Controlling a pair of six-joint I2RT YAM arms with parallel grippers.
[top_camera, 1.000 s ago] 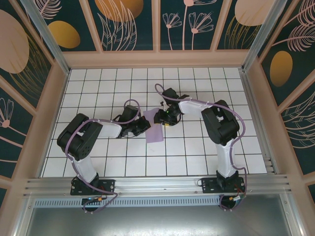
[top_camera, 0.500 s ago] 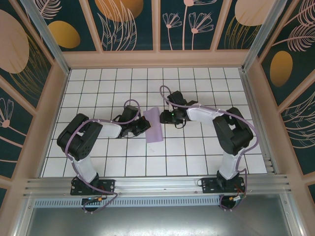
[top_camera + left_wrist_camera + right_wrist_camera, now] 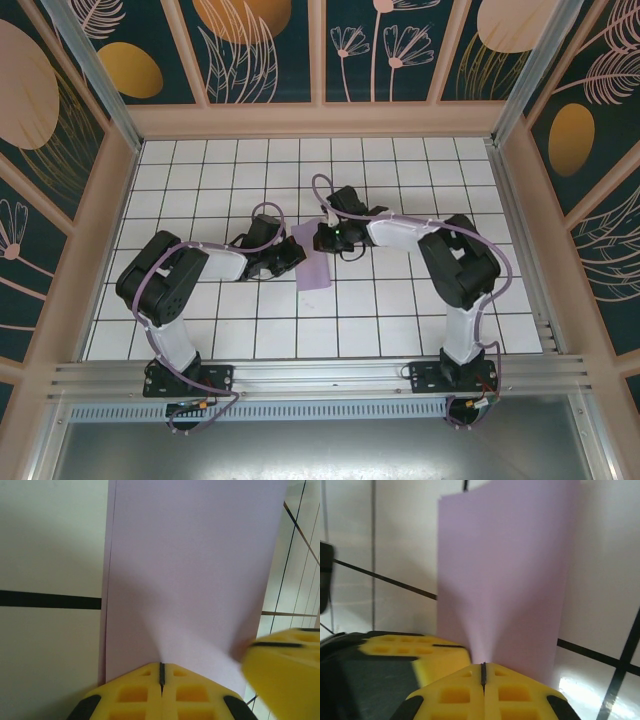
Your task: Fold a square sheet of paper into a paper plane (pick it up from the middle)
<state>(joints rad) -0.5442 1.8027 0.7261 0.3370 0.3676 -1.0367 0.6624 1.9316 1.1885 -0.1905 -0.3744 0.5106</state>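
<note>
The lavender sheet of paper [image 3: 315,268] lies mid-table as a narrow strip about one tile wide and two long. A second layer's edge shows along its side [image 3: 107,605]. My left gripper [image 3: 298,256] comes in low from the left and is shut on the paper's left edge, with the paper [image 3: 195,570] puckering up from its yellow fingertips [image 3: 161,669]. My right gripper [image 3: 323,238] is at the strip's far right part. It is shut on that edge [image 3: 483,668], and the paper [image 3: 505,580] rises in a ridge from the pinch. The two grippers stand close together.
The floor is white tile with black grid lines [image 3: 380,300], walled by beige rails and patterned panels [image 3: 320,120]. Both arms bend inward over the middle tiles. The aluminium base rail [image 3: 320,375] runs along the near edge. The other gripper's yellow finger [image 3: 287,672] crowds the left wrist view.
My right gripper swung left onto the strip's far right edge and closed from open to shut on it. The left gripper and the paper stayed where they were.
</note>
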